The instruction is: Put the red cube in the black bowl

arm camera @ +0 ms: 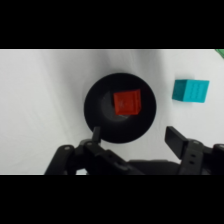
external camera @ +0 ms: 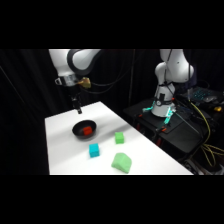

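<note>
Resting flat in the black bowl (arm camera: 97,107), the red cube (arm camera: 127,102) shows no long axis; hand (arm camera: 132,137) spread, empty.

Red cube (arm camera: 127,102) inside glossy black bowl (arm camera: 95,107) — flat, near centre

You see a teal cube (external camera: 94,150), a small green cube (external camera: 119,137) and a larger green block (external camera: 121,162) on the white table (external camera: 65,160).

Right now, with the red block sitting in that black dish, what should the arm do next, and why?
Probably just lift straight up and away. The red cube already lies inside the black bowl, and the gripper is open, holding nothing, above the bowl's edge, so nothing seems left to place.
</note>
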You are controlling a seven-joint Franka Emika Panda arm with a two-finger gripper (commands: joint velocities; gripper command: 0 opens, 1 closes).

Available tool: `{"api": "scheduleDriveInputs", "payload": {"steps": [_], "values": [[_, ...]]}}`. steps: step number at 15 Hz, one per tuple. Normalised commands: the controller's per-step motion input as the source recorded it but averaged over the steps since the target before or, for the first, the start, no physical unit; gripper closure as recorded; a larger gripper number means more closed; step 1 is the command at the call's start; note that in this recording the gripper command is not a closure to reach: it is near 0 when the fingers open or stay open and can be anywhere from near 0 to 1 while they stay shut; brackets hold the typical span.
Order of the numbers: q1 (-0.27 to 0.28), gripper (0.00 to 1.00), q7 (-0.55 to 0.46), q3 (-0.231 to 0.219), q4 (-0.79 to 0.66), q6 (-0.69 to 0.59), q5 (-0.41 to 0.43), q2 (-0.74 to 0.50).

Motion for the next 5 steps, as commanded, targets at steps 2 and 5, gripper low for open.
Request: {"api": "scheduleDriveInputs", "payload": {"steps": [2,5], "values": [[0.159,0.00,0.28,-0.088,0.19,-0.33,-0.188,-0.22],[0.130,0.00,0.22,-0.062,0.17,-0.29,-0.144,-0.16]]}}
